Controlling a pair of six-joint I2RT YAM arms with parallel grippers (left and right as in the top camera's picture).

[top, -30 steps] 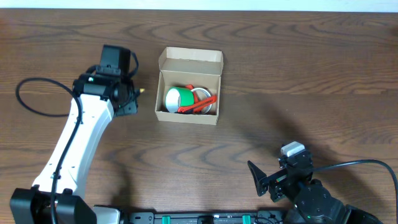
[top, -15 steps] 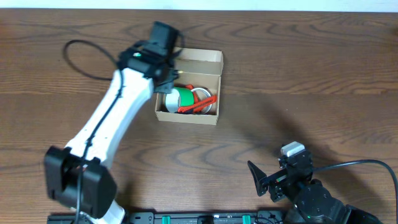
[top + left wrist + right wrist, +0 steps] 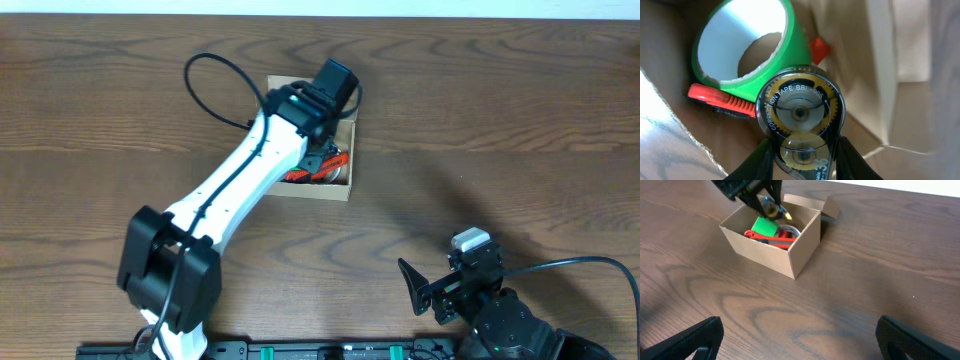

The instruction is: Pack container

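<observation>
Box point(image 3: 762, 250) open at mid-tabletop point(image 3: 500, 150), flap thrown back on the far side; inside, a green roll point(image 3: 795, 50), a red tool point(image 3: 715, 97) and something round and pale beside them. Just over the opening, left fingers point(image 3: 802, 152) clamped on a correction tape point(image 3: 800, 112), its round window facing the wrist camera. Right fingers point(image 3: 800, 342) spread wide, holding nothing, well apart from the box near the front edge.

Step in hand, by the look of it: dropping the correction tape in. To do it well: lower to below the rim before letting go, aim for the gap beside the roll rather than the roll's upper edge, keep off the near cardboard wall, and part the fingers only a little to avoid shoving the box. Then lift straight up, clear of the flap.

Hard to make out: from overhead, most of the box hidden under the left arm; height of the correction tape above the contents not to be judged. Lower end of the correction tape cut off at the bottom of the left wrist view. Cannot tell what the red tool is, nor the pale round thing
</observation>
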